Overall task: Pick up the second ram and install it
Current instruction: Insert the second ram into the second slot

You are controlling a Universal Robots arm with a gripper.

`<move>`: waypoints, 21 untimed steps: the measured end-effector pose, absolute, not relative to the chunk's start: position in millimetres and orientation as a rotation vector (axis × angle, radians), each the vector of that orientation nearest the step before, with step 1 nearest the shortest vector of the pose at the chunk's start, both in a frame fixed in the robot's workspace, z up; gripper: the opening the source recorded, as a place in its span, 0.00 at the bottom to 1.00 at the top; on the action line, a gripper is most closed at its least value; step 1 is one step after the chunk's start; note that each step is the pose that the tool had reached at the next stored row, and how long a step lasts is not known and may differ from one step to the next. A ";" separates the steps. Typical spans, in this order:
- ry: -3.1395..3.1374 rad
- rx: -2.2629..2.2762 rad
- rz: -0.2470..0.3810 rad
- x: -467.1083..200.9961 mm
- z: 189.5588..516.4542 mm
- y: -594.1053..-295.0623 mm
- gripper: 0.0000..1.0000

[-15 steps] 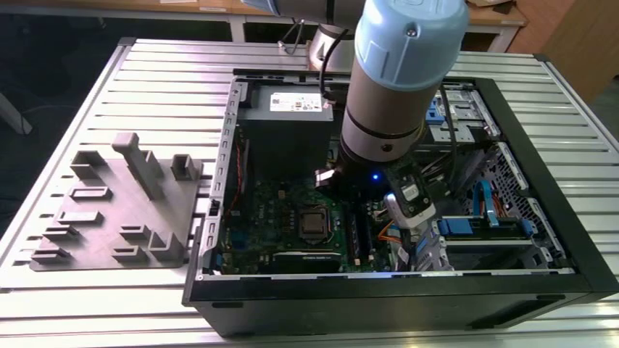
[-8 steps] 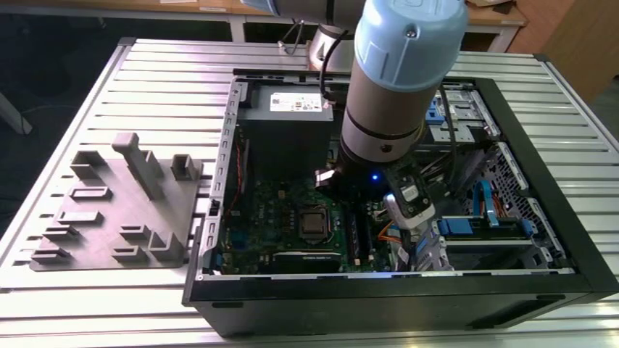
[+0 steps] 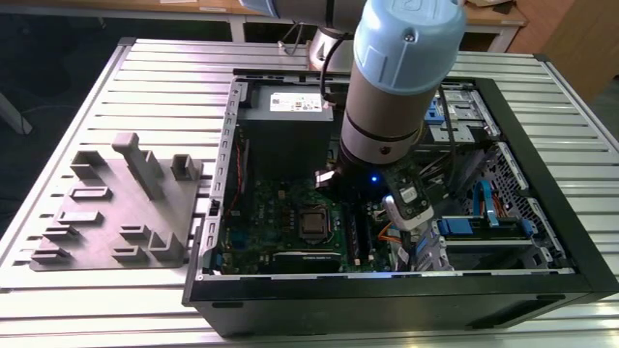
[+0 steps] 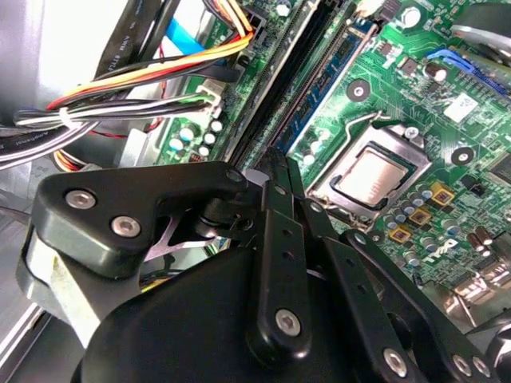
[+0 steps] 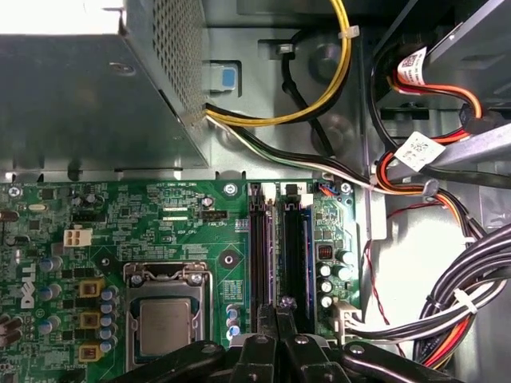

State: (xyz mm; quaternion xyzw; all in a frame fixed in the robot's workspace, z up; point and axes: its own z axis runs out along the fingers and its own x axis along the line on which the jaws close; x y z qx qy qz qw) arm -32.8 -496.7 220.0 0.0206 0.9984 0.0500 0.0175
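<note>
Two fingers [image 5: 265,345] of the gripper [image 5: 278,315] looked pressed together over the motherboard's [image 5: 184,231] edge slots; the second ram [image 5: 291,247] seemingly sat slotted beneath, seating unconfirmed.

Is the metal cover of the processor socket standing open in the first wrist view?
No, the processor socket lies closed, its metal frame flat around the silver chip.

The arm [image 3: 396,80] reaches steeply down from above, its wrist inside the open case. The gripper [image 5: 277,315] hangs low, its black fingers [image 4: 275,179] drawn tight together with no gap between them, tips pointing downward.
</note>
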 end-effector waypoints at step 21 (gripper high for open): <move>3.101 0.067 0.179 -32.9 216.1 -496.9 0.08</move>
